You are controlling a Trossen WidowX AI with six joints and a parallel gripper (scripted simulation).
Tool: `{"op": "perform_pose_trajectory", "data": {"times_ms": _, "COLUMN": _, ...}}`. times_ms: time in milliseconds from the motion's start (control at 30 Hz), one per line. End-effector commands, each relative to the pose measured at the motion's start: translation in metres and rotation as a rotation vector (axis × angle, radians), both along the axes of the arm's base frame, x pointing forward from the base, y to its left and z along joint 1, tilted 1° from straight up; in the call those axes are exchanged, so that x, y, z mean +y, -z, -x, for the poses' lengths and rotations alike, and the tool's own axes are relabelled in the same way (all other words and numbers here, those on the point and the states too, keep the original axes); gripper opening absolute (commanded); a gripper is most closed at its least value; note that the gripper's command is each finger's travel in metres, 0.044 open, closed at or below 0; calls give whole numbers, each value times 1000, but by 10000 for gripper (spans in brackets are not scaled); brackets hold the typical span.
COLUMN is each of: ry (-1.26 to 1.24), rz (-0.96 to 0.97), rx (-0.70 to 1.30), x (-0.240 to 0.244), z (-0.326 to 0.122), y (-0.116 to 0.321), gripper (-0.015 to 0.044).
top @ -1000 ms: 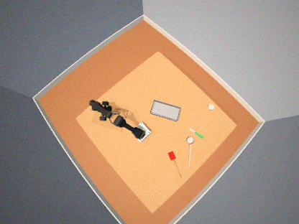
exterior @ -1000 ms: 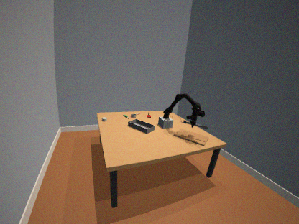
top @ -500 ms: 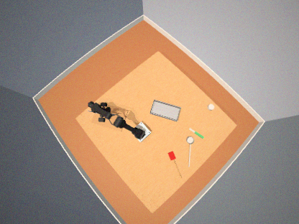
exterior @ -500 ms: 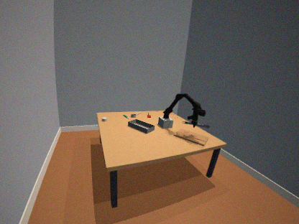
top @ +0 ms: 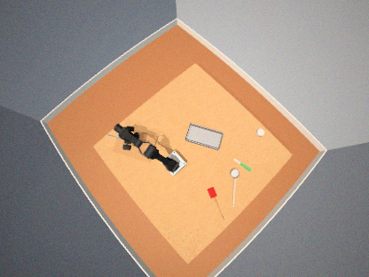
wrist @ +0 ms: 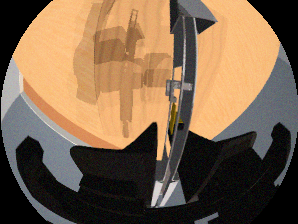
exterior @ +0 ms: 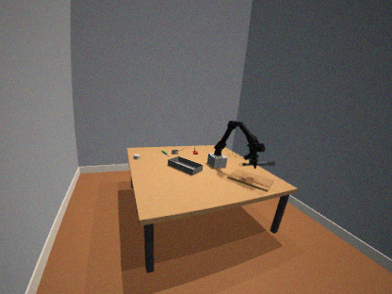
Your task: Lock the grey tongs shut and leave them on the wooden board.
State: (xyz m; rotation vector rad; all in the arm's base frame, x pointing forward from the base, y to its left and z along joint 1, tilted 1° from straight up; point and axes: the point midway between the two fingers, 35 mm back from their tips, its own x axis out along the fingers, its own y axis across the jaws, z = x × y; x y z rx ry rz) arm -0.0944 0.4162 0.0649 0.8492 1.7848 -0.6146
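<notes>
Pale tabletop (top: 177, 209) (exterior: 165, 198); jaws (exterior: 254, 165) clenched on tongs (exterior: 265, 163) (wrist: 188, 90), whose far end is cropped in wrist view.

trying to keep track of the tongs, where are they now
The tongs are in the gripper, held above the board at the right of the exterior view.
</notes>
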Motion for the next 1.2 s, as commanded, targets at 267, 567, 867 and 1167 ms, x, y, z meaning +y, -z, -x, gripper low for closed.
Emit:
{"op": "perform_pose_trajectory", "data": {"times_ms": 267, "ry": 13, "rz": -154, "rx": 145, "x": -2, "z": -4, "y": -2, "gripper": -150}}
{"op": "perform_pose_trajectory", "data": {"times_ms": 567, "ry": 7, "rz": -271, "rx": 235, "x": -7, "z": -8, "y": -6, "gripper": -150}}
{"op": "perform_pose_trajectory", "data": {"times_ms": 867, "ry": -11, "rz": -389, "rx": 316, "x": -18, "z": -12, "y": -11, "gripper": -150}}
{"op": "perform_pose_trajectory", "data": {"times_ms": 1167, "ry": -38, "rz": -506, "rx": 385, "x": -33, "z": -15, "y": -19, "gripper": -150}}
